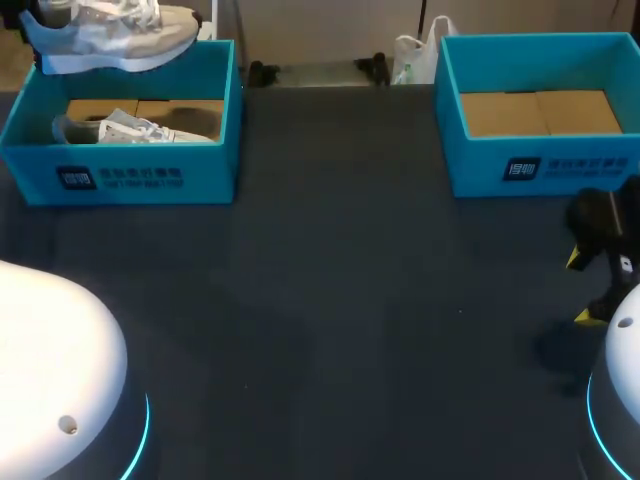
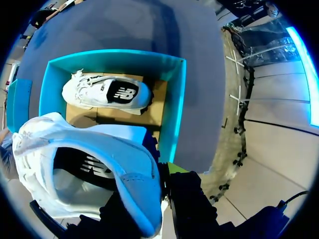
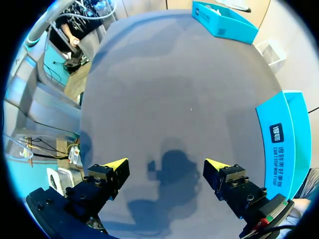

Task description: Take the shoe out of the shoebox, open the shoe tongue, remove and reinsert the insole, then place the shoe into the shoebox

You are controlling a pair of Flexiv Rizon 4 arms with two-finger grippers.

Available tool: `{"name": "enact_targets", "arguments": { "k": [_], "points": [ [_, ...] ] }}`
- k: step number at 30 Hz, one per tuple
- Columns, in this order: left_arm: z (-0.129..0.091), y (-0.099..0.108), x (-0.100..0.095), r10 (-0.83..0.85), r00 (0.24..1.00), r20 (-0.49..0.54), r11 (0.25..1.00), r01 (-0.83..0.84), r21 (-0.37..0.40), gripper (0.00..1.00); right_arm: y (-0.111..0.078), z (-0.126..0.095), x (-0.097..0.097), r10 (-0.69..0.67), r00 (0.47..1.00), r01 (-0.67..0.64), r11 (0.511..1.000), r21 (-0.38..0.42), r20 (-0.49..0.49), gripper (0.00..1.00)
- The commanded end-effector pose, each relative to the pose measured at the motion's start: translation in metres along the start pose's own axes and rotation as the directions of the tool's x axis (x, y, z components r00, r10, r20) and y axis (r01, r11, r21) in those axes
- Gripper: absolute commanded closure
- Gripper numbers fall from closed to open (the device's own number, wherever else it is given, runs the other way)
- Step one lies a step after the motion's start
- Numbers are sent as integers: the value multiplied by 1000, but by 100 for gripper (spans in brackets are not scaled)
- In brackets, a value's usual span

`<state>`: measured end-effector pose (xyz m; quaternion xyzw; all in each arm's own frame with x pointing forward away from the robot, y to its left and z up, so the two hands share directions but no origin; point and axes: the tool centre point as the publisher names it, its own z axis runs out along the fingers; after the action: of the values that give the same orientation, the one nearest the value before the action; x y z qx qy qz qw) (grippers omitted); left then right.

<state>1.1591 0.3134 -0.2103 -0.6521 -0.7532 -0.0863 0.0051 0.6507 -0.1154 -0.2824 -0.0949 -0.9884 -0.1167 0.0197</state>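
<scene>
Left gripper (image 2: 167, 191) was clamped on the heel end of the white-and-grey mesh running shoe (image 1: 110, 35). Its tips were mostly hidden behind the shoe in the left wrist view, so I couldn't tell how deep the bite was. The shoe hung at the upper left of the head frame, lifted above the back wall of the teal cardboard shoebox (image 1: 120, 175), toe pointing right. A matching second shoe (image 1: 130, 128) stood upright on that box's floor, directly below.

Right gripper (image 1: 580, 288) was spread wide with nothing between its fingers. It sat at the right edge of the frame over the dark grey bench (image 1: 340, 300), in front of the empty second teal shoebox (image 1: 540, 165) and well apart from the shoe.

Risks, my read:
- One-ended grip on soft collar material, so the toe could sag or the shoe could pivot or slip on a fast swing.
- A drop here would land on the second shoe or the box rim.
- A low exit path could clip the box wall and drag the box.
- If the shoe is set down tilted, it rolls onto its side and the tongue and insole steps get awkward.
- The right arm has a long reach to assist.
</scene>
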Motion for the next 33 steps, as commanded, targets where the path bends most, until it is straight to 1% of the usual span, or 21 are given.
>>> {"name": "enact_targets", "arguments": {
  "k": [1, 2, 4, 5, 8, 12, 15, 17, 18, 21, 24, 26, 33],
  "points": [
    [-2, 1, 0, 1, 1000, 0, 1000, -1, 3, 100, 0, 1, 1, 1, 1000, -1, 1000, 3, 3, 0],
    [3, 2, -3, 4, 1000, 23, 999, -5, 51, 100, 0, 1, 1, 1, 1000, -1, 1000, 3, 3, 0],
    [17, 3, -8, 17, 1000, 10, 1000, -17, 19, 100, 0, 1, 1, 1, 1000, -1, 1000, 3, 3, 0],
    [22, 3, -10, 24, 1000, 9, 999, -24, 35, 100, 0, 1, 1, 1, 1000, -1, 1000, 3, 3, 0],
    [33, 6, -13, 17, 1000, -11, 999, -17, 32, 100, 0, 1, 1, 1, 1000, -1, 1000, 3, 3, 0],
    [42, 6, -13, 26, 999, -28, 999, -25, 23, 100, 0, 1, 1, 1, 1000, -1, 1000, 3, 3, 0],
    [49, 11, -15, 34, 999, -38, 999, -34, 19, 100, 0, 1, 1, 1, 1000, -1, 1000, 3, 3, 0],
    [54, 16, -16, 49, 998, -41, 999, -49, 7, 100, 0, 1, 1, 1, 1000, -1, 1000, 3, 3, 0],
    [56, 19, -17, 62, 997, -50, 998, -63, -11, 100, 0, 1, 1, 1, 1000, -1, 1000, 3, 3, 0],
    [61, 25, -20, 90, 993, -78, 995, -93, -33, 100, 0, 1, 1, 1, 1000, -1, 1000, 3, 3, 0],
    [64, 29, -24, 115, 990, -85, 993, -118, -25, 100, 0, 1, 1, 1, 1000, -1, 1000, 3, 3, 0],
    [69, 31, -25, 123, 989, -86, 992, -124, -4, 100, 0, 1, 1, 1, 1000, -1, 1000, 3, 3, 0],
    [80, 26, -25, 138, 987, -82, 990, -137, 16, 100, 0, 1, 1, 1, 1000, -1, 1000, 3, 3, 0]
  ]
}}
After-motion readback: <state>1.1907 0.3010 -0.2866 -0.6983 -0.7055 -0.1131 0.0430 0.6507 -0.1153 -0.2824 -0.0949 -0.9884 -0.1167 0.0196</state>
